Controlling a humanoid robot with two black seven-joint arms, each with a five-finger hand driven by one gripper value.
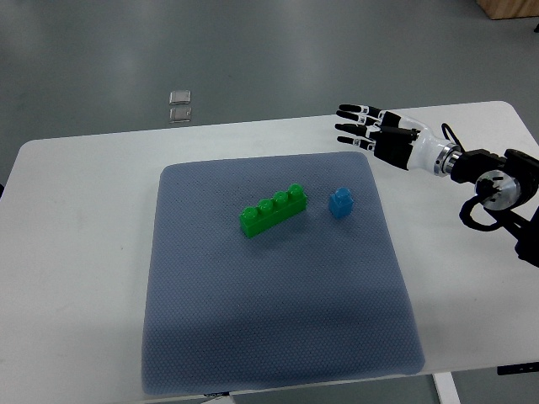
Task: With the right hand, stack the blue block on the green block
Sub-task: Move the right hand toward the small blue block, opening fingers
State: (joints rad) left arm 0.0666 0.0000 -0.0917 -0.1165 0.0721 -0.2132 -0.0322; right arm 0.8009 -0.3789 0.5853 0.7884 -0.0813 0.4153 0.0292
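Right hand (370,128), fingers spread and empty, hovers off the mat's (210,337) far right corner, leaving blue block (340,203) beside green block (272,209) unobstructed mid-mat.

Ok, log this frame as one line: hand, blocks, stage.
right hand open, above mat's far right corner | blue block on mat, just right of green block, apart | stage: not yet grasped
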